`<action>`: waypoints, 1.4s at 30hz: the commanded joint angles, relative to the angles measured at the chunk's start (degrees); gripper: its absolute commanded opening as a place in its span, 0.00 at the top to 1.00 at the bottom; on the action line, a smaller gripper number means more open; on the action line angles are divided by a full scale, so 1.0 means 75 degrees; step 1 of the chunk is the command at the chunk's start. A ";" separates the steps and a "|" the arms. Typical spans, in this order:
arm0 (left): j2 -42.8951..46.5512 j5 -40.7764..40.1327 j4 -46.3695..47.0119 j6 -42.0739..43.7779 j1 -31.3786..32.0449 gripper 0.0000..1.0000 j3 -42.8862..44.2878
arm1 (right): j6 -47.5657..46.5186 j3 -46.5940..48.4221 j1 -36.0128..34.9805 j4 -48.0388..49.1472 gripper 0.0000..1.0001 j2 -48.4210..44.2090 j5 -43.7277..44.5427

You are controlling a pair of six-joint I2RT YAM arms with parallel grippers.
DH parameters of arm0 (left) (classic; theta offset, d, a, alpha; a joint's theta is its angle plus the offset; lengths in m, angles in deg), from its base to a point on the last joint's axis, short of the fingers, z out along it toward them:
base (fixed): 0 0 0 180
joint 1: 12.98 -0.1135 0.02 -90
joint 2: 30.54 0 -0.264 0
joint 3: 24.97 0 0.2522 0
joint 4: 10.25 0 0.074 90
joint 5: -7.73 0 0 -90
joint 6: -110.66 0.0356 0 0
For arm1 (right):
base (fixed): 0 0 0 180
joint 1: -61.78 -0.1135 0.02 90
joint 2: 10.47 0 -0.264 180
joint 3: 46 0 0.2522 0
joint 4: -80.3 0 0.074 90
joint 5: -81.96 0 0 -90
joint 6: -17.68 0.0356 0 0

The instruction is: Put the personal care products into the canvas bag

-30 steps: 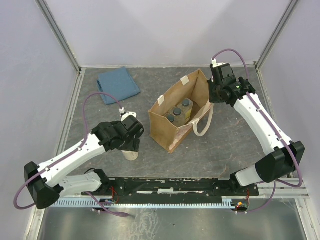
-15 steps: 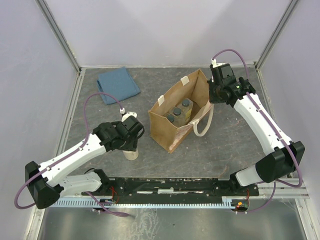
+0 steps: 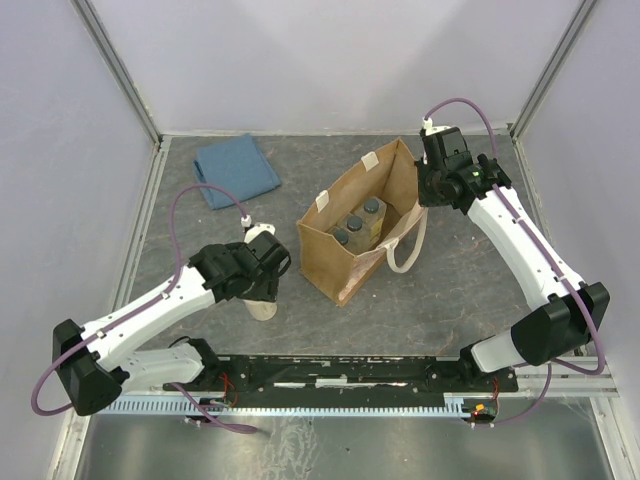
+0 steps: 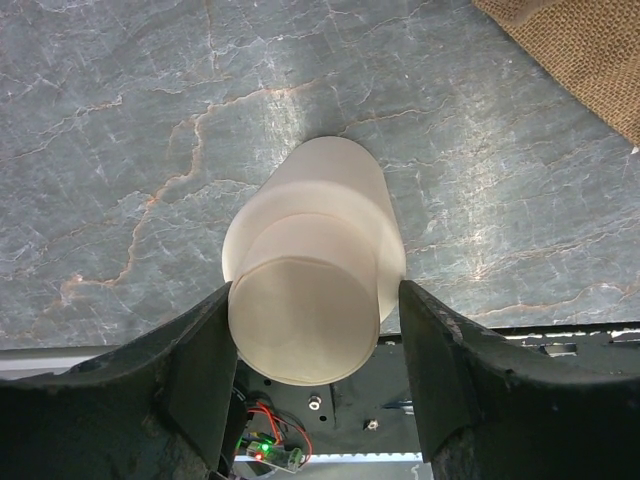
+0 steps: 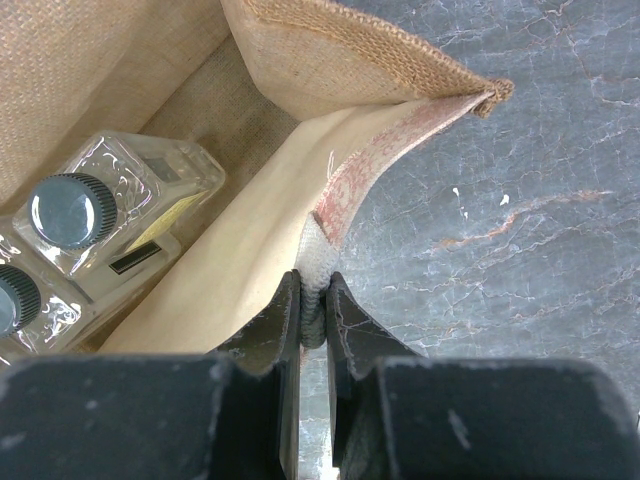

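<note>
While the bag [image 3: 335, 265] stands open under the right gripper [image 5: 315, 300], whose jaws pinch its rim strap tight, three clear bottles [image 3: 355, 225] sit inside. The cream bottle [image 4: 310, 290] stands between the spread jaws of the left gripper [image 4: 312, 300]; whether they press it is unclear.

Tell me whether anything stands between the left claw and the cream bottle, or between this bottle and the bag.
Nothing visible does. The left claw straddles the cream bottle, only bare table separates it from the canvas bag, and the right claw pinches the bag's rim, mouth open.
</note>
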 commanded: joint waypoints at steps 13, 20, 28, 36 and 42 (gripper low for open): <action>-0.0172 -0.0374 0.0250 -0.0028 -0.0007 0.73 0.0162 | -0.0138 -0.0043 0.0010 -0.0066 1.00 -0.0094 0.0028; 0.0044 -0.0338 0.0196 0.0176 -0.0011 0.97 0.0950 | -0.0148 -0.0087 0.0004 -0.0079 1.00 -0.0121 0.0009; -0.0385 -0.0728 -0.0345 0.0945 -0.0011 0.97 0.3851 | -0.0160 -0.0143 0.0006 -0.0130 1.00 -0.0186 -0.0095; -0.1669 -0.1219 -0.0582 0.2336 -0.0008 0.97 0.7395 | -0.0113 -0.0171 0.0006 -0.0190 1.00 -0.0249 -0.0077; -0.2890 -0.1120 -0.0305 0.3224 -0.0013 0.97 0.9489 | -0.0109 -0.0126 0.0004 -0.0275 1.00 -0.0280 -0.0118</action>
